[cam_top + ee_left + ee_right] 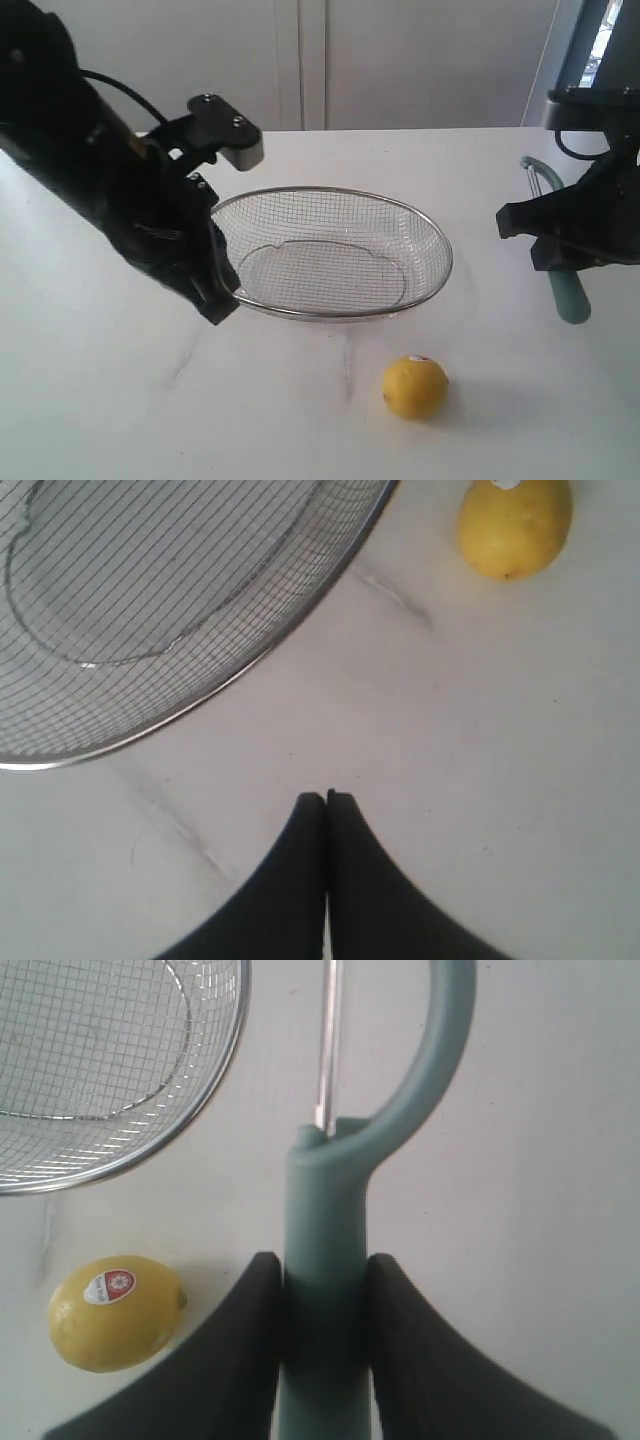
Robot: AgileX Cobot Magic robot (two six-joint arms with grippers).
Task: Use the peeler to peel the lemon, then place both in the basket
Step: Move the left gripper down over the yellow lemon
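Observation:
The yellow lemon [414, 386] with its small sticker lies on the white table in front of the basket [330, 311]; it also shows as the lemon [514, 525] and the lemon [116, 1312]. The wire-mesh basket [200, 695] [215, 1120] stands empty mid-table. My right gripper [324, 1265] is shut on the teal handle of the peeler [325, 1220], at the right of the exterior view, where the peeler [567, 290] hangs above the table. My left gripper [326, 798] is shut and holds nothing, just left of the basket's rim [222, 300].
The white table [300, 420] carries faint scuff lines in front of the basket. A pale wall runs behind the table. The bulky left arm [110, 190] stretches over the table's left side.

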